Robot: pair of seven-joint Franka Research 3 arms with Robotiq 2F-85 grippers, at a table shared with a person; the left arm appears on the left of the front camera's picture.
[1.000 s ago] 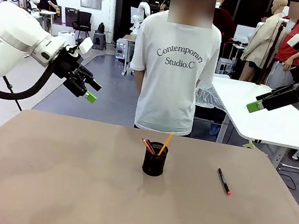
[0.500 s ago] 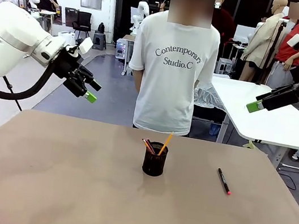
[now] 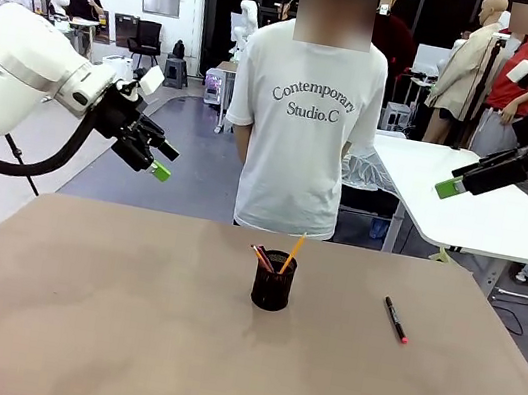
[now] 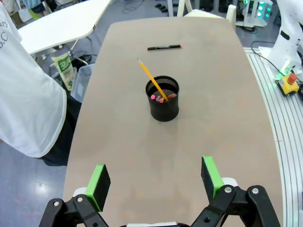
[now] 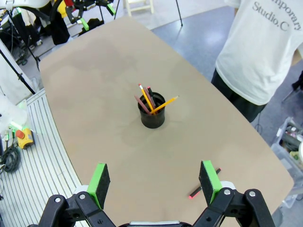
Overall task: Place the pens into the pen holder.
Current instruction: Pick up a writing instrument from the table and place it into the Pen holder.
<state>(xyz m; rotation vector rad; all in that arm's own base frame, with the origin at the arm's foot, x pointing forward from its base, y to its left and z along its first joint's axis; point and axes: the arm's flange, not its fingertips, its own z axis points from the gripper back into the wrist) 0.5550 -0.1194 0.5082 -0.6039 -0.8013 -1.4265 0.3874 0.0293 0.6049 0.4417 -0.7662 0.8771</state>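
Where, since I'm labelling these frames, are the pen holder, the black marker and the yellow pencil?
pen holder (image 3: 272,290): front view, middle of its mesh wall.
black marker (image 3: 396,320): front view, middle of its barrel.
yellow pencil (image 4: 150,77): left wrist view, shaft above the holder's rim.

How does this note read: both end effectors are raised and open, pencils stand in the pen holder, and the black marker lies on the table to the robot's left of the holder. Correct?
One slip: the black marker lies to the robot's right of the pen holder, not its left, as the front view shows. The rest stands.
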